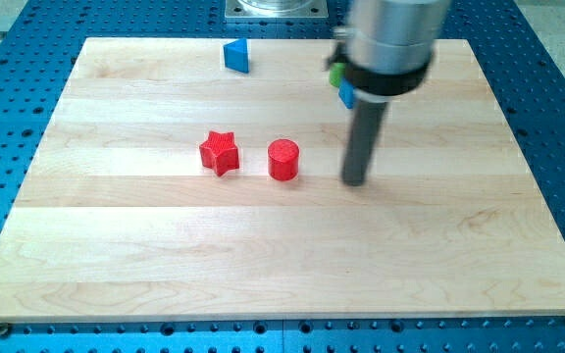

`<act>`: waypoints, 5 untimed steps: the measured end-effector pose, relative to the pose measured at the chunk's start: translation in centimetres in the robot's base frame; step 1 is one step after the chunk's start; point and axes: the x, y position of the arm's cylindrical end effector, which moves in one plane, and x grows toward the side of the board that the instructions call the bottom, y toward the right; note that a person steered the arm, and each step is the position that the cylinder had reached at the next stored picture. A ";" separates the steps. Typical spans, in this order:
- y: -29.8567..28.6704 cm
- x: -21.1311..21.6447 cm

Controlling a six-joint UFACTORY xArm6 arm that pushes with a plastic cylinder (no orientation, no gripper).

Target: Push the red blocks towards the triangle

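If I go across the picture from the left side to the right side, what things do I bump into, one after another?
Red star block → blue triangle block → red round block → my tip. The small green and blue blocks at the view's top are partly hidden behind the rod, so I leave them out.

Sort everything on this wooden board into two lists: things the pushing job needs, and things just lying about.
Needed: red star block; red cylinder block; blue triangle block; my tip, right of the cylinder.
Lying about: small green block and small blue block, both partly hidden behind the rod.
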 end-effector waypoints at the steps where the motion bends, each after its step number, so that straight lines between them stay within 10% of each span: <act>1: -7.9 -2.3; 3: -15.5 3.7; 5: -15.9 -1.2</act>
